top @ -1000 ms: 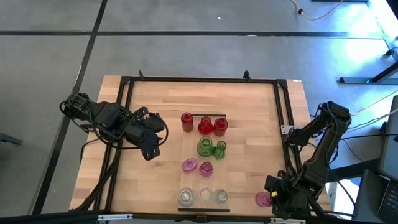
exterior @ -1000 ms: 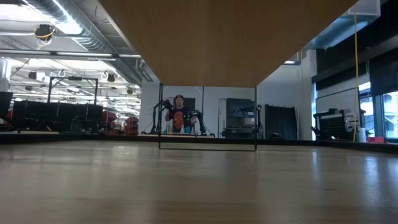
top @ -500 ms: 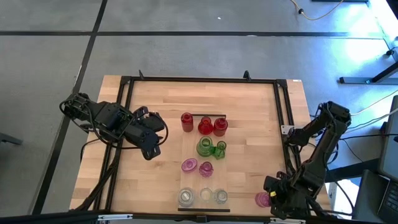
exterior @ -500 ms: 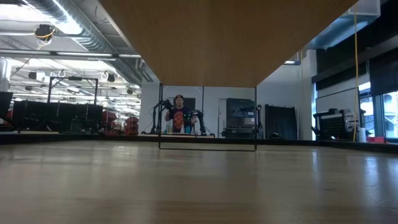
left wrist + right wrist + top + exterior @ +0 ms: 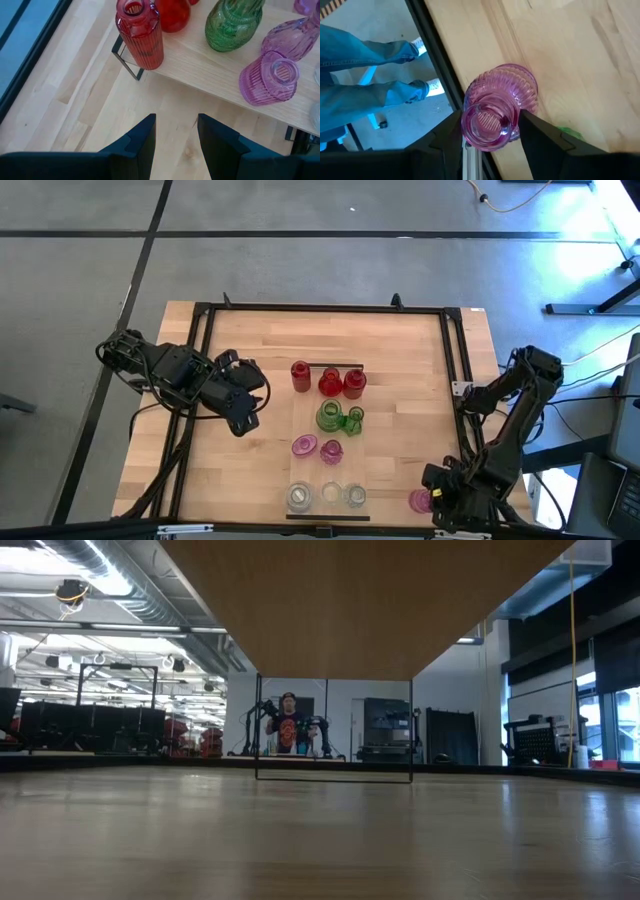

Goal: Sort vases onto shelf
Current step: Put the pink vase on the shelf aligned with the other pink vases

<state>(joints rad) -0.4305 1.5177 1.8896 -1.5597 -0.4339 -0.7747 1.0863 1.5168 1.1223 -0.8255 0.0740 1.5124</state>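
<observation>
The left gripper (image 5: 243, 416) hangs over the bare butcher-block tabletop (image 5: 400, 360), just left of the long pale wood shelf (image 5: 312, 460) with dark strips at its short ends. In the left wrist view its two dark fingers (image 5: 141, 139) stand apart with plain wood showing between them; they hold nothing and touch nothing.

On the shelf, the small translucent glass vases stand in colour groups. At the far end are three red ribbed vases: one (image 5: 300, 375) at the shelf's left corner and two more (image 5: 330, 383) (image 5: 354, 384) side by side next to it. Below them a large-bellied green vase (image 5: 328, 416) sits beside smaller green ones (image 5: 354, 418); how many small ones cannot be told. Next come two pink vases (image 5: 304, 446) (image 5: 331, 451), and at the near end three clear vases (image 5: 299, 497) (image 5: 330, 494) (image 5: 355, 496) in a row. From the left wrist, the red corner vase (image 5: 139, 33) stands upright at the shelf edge, and one pink vase (image 5: 269, 77) appears tilted toward the camera.

Far to the right, the right gripper (image 5: 432, 502) is low at the table's near right corner, well apart from the shelf. Its fingers (image 5: 540, 137) flank the neck of a third pink ribbed vase (image 5: 501, 106), which lies tipped at the table's dark edge rail; the fingers are moderately spread and not yet pinching this vase.
</observation>
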